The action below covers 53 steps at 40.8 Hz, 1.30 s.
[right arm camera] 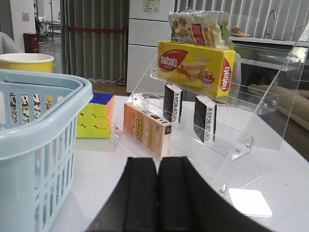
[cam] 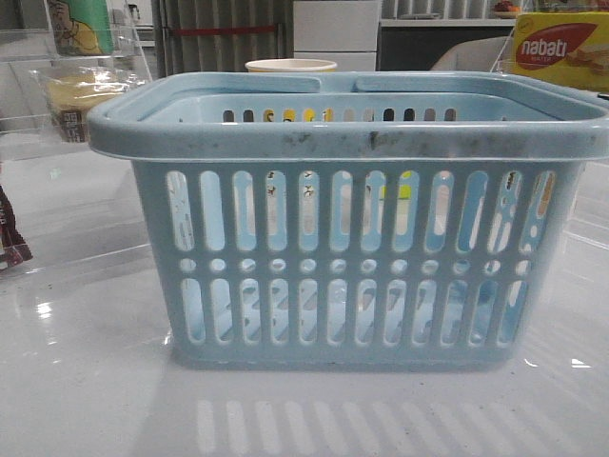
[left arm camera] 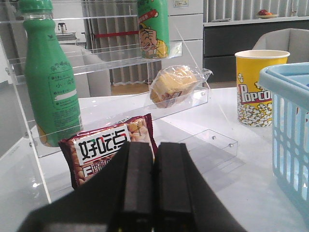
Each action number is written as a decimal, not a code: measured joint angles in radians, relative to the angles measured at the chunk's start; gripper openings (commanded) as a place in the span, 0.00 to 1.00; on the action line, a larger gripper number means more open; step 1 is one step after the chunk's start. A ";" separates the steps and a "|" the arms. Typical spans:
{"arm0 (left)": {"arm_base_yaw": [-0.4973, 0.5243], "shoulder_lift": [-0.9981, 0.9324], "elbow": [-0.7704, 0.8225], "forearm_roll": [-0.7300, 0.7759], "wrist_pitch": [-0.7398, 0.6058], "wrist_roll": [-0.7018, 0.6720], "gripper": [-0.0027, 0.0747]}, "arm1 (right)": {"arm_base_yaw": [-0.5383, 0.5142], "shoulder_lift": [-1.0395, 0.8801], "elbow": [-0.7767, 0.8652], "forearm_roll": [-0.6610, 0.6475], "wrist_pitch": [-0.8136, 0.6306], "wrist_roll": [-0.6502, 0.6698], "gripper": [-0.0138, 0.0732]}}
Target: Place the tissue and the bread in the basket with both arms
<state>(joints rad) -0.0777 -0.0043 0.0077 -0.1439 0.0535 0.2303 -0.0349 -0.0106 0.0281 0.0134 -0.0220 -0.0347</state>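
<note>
Bread [left arm camera: 175, 86]: wrapped loaf piece on the left clear rack's middle shelf; likely light, soft, slippery film, so pinch gently across its middle. Tissue [right arm camera: 205, 118]: dark packets upright on the right rack's lower shelf; likely light, squashy, so take the flat faces. Basket [cam: 347, 133] between. Left gripper [left arm camera: 153, 176] and right gripper [right arm camera: 157, 186]: fingers pressed together, empty

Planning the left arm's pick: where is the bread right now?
The bread sits on the clear acrylic shelf on the robot's left, seen in the left wrist view, right of the green bottle and above the reddish-brown snack packet.
</note>
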 measured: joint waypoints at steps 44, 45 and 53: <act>0.000 0.000 -0.002 0.000 -0.080 0.000 0.15 | 0.000 0.000 -0.003 0.000 -0.048 0.000 0.23; 0.000 0.000 -0.006 -0.002 -0.085 0.000 0.15 | 0.000 0.000 -0.009 0.000 -0.042 0.000 0.23; 0.000 0.000 -0.152 -0.010 0.001 0.000 0.15 | 0.000 0.000 -0.172 0.000 0.093 0.000 0.23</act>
<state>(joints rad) -0.0777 -0.0043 -0.1448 -0.1536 0.0547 0.2303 -0.0349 -0.0106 -0.1437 0.0134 0.0710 -0.0347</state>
